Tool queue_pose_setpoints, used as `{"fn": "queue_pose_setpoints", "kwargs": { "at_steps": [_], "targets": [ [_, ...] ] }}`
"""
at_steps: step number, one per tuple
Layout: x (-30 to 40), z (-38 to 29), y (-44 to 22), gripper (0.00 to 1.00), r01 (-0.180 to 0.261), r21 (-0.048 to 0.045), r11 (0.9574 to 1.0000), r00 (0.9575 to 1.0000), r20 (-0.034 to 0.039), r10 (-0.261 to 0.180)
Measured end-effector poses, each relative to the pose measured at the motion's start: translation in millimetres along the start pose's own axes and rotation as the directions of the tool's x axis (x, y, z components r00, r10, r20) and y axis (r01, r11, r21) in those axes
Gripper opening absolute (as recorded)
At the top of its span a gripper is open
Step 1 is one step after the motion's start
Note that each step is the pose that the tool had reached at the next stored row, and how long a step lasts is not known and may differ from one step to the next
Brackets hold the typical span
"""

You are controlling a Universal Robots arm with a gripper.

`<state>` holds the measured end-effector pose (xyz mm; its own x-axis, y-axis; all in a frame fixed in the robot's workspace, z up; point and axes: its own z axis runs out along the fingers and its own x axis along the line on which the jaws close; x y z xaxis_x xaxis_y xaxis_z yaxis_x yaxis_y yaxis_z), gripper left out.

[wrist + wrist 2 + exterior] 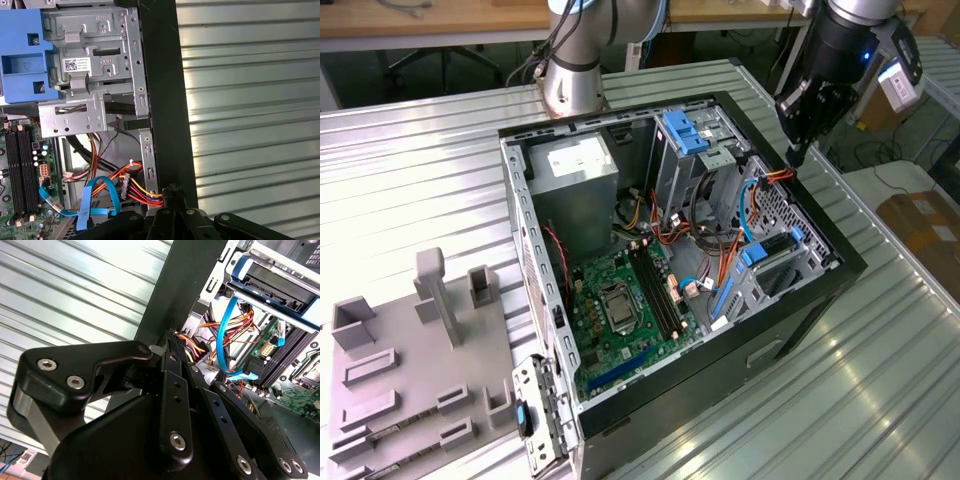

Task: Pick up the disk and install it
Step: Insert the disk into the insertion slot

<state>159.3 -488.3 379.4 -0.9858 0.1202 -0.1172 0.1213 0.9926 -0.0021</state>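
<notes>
I saw the disk (270,275) in the second wrist view, lying flat in the metal drive cage inside the open computer case (817,205), blue rails along its edges, close to the case's edge on the exterior view's right. Just beside it ran a looped blue cable (220,340) and a bundle of orange and red wires (772,177). The gripper (797,155) hung over that same edge of the case, its fingers (172,390) closed on the orange and red wires. Further in lay the green circuit board (620,310), and toward the far edge of the case stood a bare blue bracket (685,130) and a grey metal box (575,175). The case rested on a ribbed metal table (420,160), with a grey block of slots (410,370) at the table's near corner on the exterior view's left.
</notes>
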Motion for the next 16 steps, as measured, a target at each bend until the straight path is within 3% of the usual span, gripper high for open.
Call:
{"fn": "queue_pose_setpoints", "kwargs": {
  "at_steps": [4,6,8,10,12,15,16],
  "targets": [
    [0.0,0.0,0.0,0.11,0.0,0.0008,1.0,1.0,0.0001,0.0],
    [0.0,0.0,0.0,0.24,0.0,0.001,1.0,1.0,0.0001,0.0],
    [0.0,0.0,0.0,0.24,0.0,0.0013,1.0,1.0,0.0002,0.0],
    [0.1,1.0,0.2,0.24,0.001,0.008,1.0,1.0,0.0013,-0.001],
    [0.3,1.7,0.6,0.24,0.002,0.0209,0.9998,1.0,0.005,-0.002],
    [0.3,1.7,0.8,0.24,0.003,0.022,0.9998,1.0,0.0052,-0.003],
    [0.6,1.7,2.9,0.24,0.003,0.0267,0.9996,1.0,0.0059,-0.003]
  ]
}}
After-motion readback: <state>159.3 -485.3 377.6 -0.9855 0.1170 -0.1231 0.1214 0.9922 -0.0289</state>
